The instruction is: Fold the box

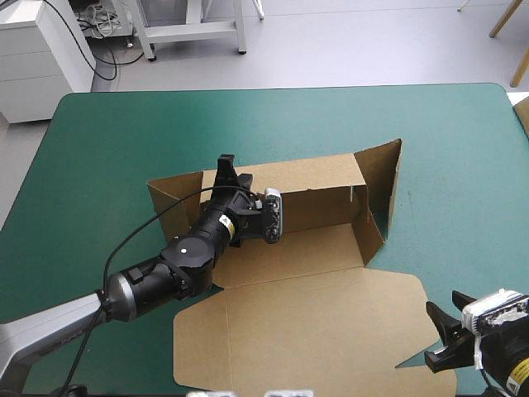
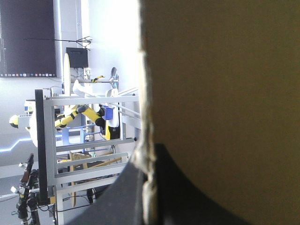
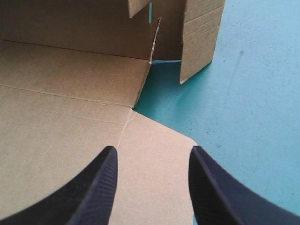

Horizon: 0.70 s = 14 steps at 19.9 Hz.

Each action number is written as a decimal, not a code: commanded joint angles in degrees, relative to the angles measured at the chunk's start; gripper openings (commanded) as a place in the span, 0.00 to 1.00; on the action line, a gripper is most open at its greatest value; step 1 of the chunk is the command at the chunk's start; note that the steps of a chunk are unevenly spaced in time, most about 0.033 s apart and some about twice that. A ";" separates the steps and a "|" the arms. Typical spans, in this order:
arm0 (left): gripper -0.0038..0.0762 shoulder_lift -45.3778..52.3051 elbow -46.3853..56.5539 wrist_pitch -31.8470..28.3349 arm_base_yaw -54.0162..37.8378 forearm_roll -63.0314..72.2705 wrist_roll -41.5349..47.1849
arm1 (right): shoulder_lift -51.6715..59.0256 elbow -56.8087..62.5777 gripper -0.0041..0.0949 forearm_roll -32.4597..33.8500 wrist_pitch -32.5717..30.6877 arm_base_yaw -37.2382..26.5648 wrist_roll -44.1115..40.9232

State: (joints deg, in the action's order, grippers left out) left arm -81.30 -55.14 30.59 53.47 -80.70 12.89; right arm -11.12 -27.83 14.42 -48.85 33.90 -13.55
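One box wall in left hand, right hand at lid corner

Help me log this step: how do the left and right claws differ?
Left claw is shut on the box's raised back wall; right claw is open and holds nothing. Left claw is at the box's far side, its arm reaching across the box; right claw is at the near right corner of the flat lid. Both have black fingers.
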 commanded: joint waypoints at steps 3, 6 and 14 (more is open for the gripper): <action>0.04 1.60 -1.19 -3.38 -1.95 -7.14 0.68 | -0.63 -1.36 0.50 4.78 3.68 -0.34 -3.19; 0.04 1.60 -1.32 -5.31 -1.95 -9.45 1.06 | -0.63 -1.36 0.55 5.63 3.68 -0.34 -7.13; 0.04 1.60 -1.32 -4.47 -1.95 -8.54 3.16 | -5.36 -6.81 0.55 6.31 0.43 -0.34 -11.09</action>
State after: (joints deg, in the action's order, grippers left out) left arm -81.44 -54.84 24.89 51.62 -87.16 14.81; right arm -13.02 -29.86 18.79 -50.46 33.90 -24.90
